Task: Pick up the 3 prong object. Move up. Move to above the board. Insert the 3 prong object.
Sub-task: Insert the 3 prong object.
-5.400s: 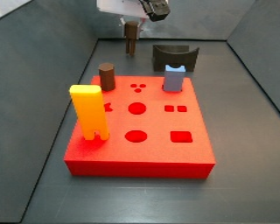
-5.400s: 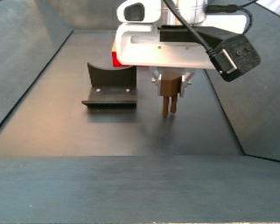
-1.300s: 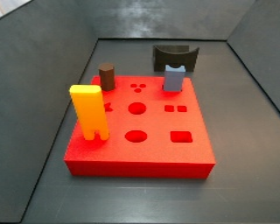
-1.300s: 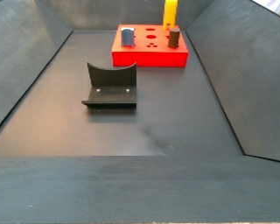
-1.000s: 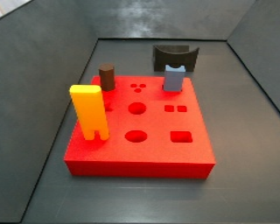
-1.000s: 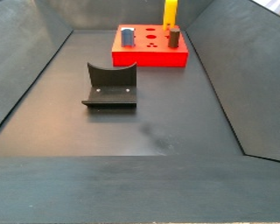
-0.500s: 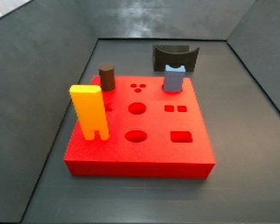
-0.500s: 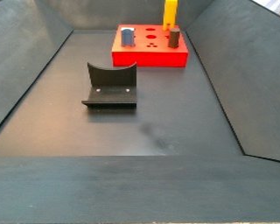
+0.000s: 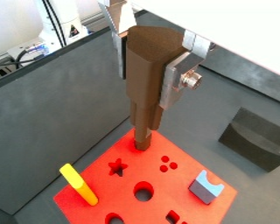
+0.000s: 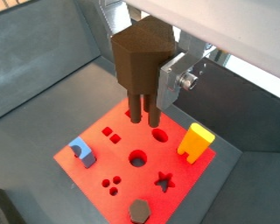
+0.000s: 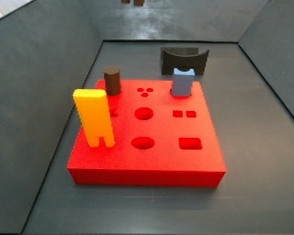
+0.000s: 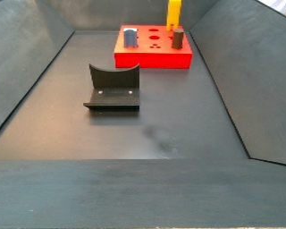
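My gripper [image 9: 149,66] is shut on the 3 prong object [image 9: 145,83], a dark brown post held upright between the silver fingers [image 9: 175,80]. In a wrist view its thin prongs [image 10: 143,109] hang high above the red board [image 10: 122,144]. The board also shows in both side views [image 11: 162,128] [image 12: 152,59]. Its three small holes [image 9: 166,163] [image 10: 111,184] are empty. In a side view only the prong tips [image 11: 135,3] show at the top edge; the gripper is out of view in both side views.
On the board stand a yellow two-legged block [image 11: 93,115] [image 10: 198,140], a thick brown cylinder [image 11: 113,81] [image 10: 140,211] and a blue-grey piece [image 11: 183,81] [image 9: 206,187]. The dark fixture [image 11: 183,58] [image 12: 113,87] stands on the floor beyond the board. Grey walls ring the floor.
The gripper held the object low over the floor behind the board, then rose out of both side views. Now the prong tips show at a side view's top edge.
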